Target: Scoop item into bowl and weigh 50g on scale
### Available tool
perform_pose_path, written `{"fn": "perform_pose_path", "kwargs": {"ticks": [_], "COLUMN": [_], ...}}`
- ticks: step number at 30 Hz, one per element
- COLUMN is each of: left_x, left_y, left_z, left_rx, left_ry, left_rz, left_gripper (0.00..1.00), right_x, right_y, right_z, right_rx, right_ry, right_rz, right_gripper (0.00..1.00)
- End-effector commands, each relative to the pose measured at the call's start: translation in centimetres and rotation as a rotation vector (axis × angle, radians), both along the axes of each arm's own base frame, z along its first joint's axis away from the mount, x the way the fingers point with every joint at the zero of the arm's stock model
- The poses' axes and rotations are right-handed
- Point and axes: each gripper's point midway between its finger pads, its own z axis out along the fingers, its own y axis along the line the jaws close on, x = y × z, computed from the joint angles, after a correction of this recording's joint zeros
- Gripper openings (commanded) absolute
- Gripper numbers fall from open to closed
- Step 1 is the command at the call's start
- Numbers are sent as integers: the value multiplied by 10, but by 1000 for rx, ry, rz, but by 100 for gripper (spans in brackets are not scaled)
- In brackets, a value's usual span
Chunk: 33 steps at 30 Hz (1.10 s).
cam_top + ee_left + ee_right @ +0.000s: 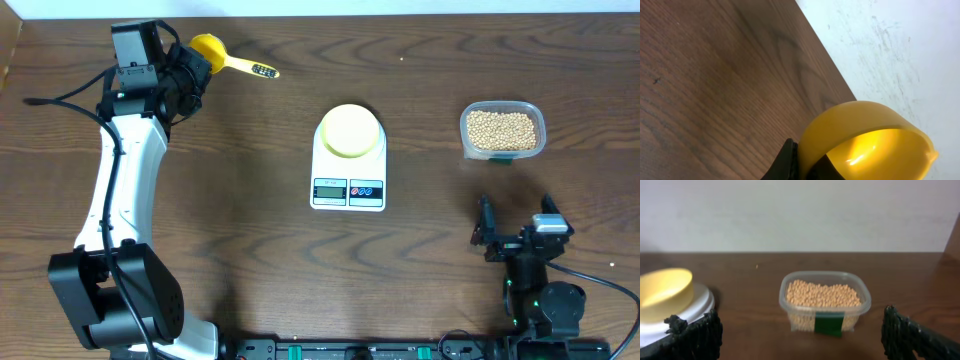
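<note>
The pale yellow bowl (350, 130) stands empty on the white scale (348, 192) at mid-table. Tan beans (502, 129) fill a clear tub (538, 128) at the right. At the far left a yellow scoop (210, 47) has its handle pointing right, and my left gripper (188, 68) is shut on the wall of its cup. The left wrist view shows that cup (875, 145) pinched beside a black finger (788, 161). My right gripper (515, 235) stands open near the front right. It faces the beans (822, 294), the bowl (665, 287) and the scale (702, 302).
The table's far edge and a white wall (900, 50) lie just behind the scoop. A green label (828, 325) marks the tub's front. Bare wood lies between the scale and the left arm (125, 190).
</note>
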Motion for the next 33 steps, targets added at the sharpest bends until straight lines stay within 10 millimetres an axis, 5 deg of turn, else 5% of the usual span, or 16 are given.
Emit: {"fn": "perform_pose_path", "kwargs": {"ticks": [1, 18, 33], "left_x": [-1, -1, -1], "left_y": [1, 1, 1], "left_z": [17, 17, 17], "left_rx": [-6, -6, -6], "left_ry": [-33, -34, -34], "left_rz": [10, 11, 11], "left_gripper": [8, 8, 8], "right_x": [0, -12, 0], "right_y": [-7, -9, -9], "right_z": [11, 75, 102], "right_rx": [44, 36, 13], "right_ry": [-45, -201, -144], "right_rz": [-38, -44, -45], "right_gripper": [99, 99, 99]}}
